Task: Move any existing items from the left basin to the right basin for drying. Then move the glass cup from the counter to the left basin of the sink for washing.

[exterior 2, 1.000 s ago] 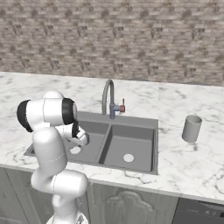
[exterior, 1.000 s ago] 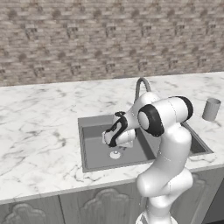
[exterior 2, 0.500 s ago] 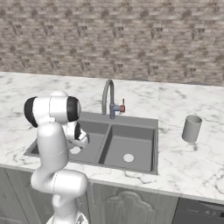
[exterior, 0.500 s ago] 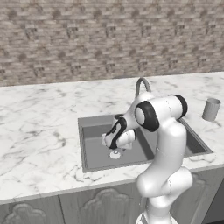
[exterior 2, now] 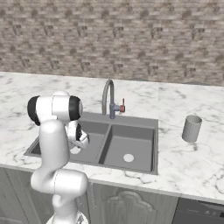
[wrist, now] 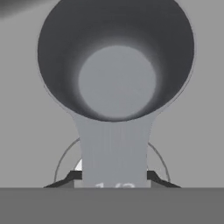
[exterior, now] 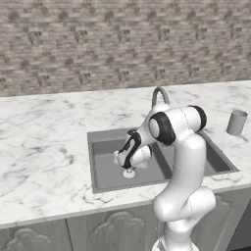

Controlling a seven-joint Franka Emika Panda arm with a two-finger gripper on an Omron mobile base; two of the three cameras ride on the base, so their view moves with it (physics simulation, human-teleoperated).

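The small grey measuring cup fills the hand view, its rounded bowl open toward the camera and its flat handle pinched between my two dark fingertips (wrist: 72, 176). My gripper (wrist: 113, 178) is shut on it. In the left base view the gripper (exterior: 125, 162) hangs low inside the left basin (exterior: 105, 158), right over the white drain (exterior: 129, 173). From the right base view the hand (exterior 2: 77, 139) sits in the same basin, with the arm partly covering it. The right basin (exterior 2: 131, 145) holds nothing but its drain. The tall tumbler (exterior: 237, 122) (exterior 2: 191, 128) stands on the counter (exterior: 44, 137), right of the sink.
The curved faucet (exterior 2: 109, 98) with a red handle rises behind the sink's divider. A brick wall backs the marble worktop. My own arm's elbow (exterior: 174, 123) looms to the left of the divider between the basins.
The arm's elbow has eased slightly to the left while the hand has stayed low over the left basin's drain. The tumbler has not moved.
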